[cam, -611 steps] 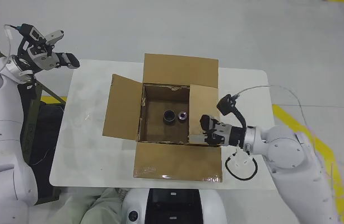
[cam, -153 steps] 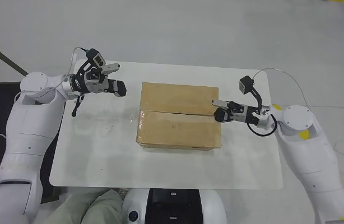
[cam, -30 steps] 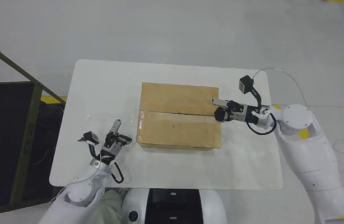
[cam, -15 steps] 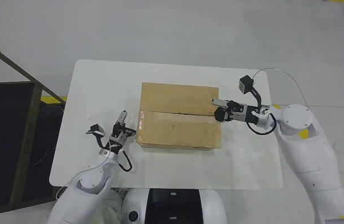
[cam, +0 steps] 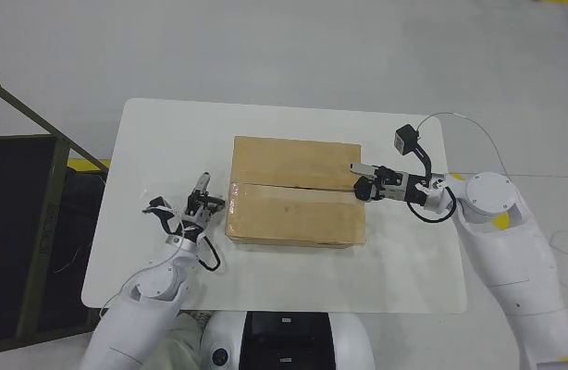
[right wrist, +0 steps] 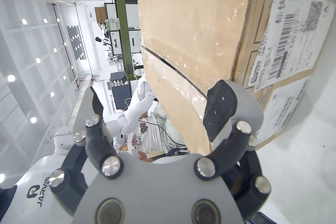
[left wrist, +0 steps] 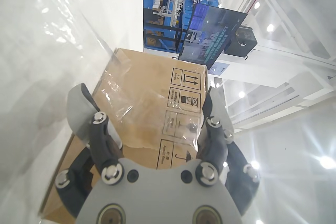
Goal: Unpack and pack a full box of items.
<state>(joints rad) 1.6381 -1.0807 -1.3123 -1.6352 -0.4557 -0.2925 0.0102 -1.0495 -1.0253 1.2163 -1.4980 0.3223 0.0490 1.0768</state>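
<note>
— The box (cam: 296, 191) is plain tan cardboard, isn't it?
— Tan, yes, with black printed symbols (left wrist: 183, 101) and a white label (right wrist: 286, 36) striped with black bars. The table (cam: 164, 129) is white too.

White table (cam: 154, 148), pale grey floor (cam: 284, 46), yellow floor stripe (cam: 85, 164), blue shelving (left wrist: 168, 7), dark monitor (left wrist: 214, 38), bright ceiling lights (right wrist: 37, 60).

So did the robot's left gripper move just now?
Yes. The left gripper has crept away from the robot's body, closer to the cardboard box's end; the box stayed put.
</note>
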